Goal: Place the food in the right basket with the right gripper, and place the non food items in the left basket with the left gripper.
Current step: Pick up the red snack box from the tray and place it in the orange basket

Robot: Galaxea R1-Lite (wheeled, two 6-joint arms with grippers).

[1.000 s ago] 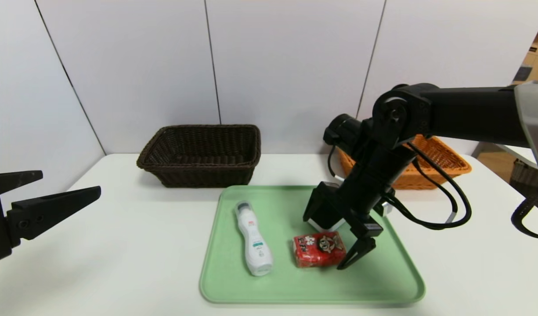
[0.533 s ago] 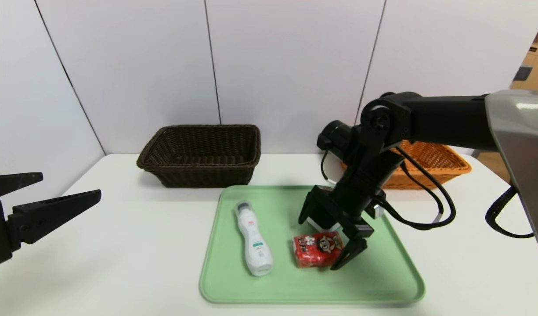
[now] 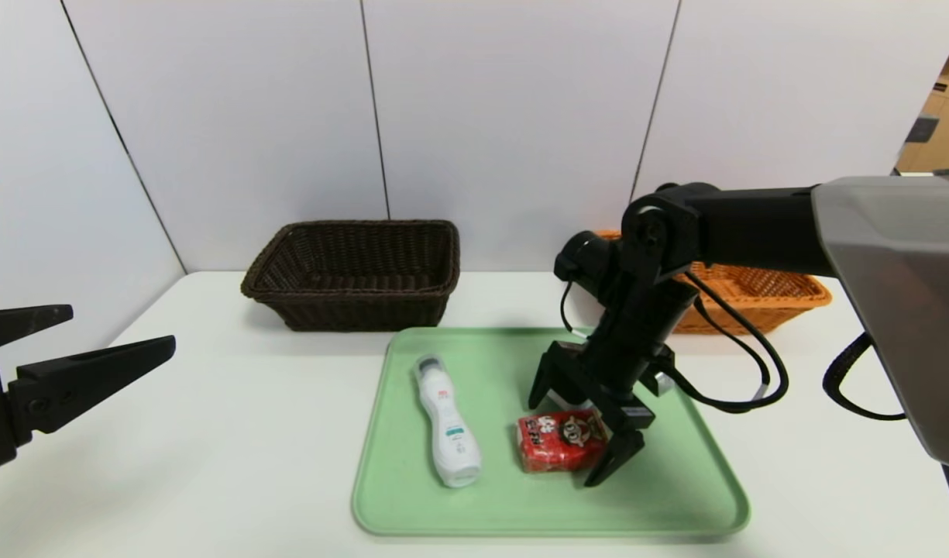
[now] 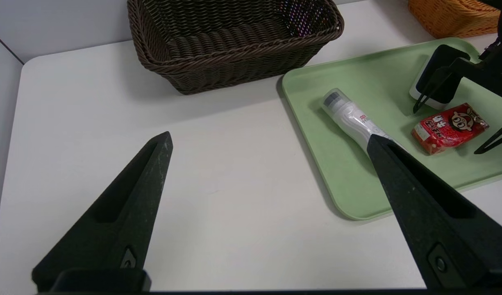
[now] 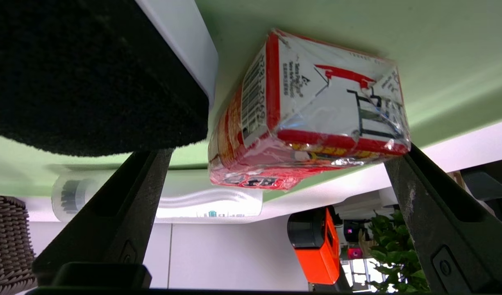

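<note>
Right gripper [image 3: 561, 443], claw spread, now lower around red carton [image 3: 563, 440]; left gripper [image 3: 122, 333] spread

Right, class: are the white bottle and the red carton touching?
Apart. The head view shows bare green tray between the white bottle and the red carton.
</note>
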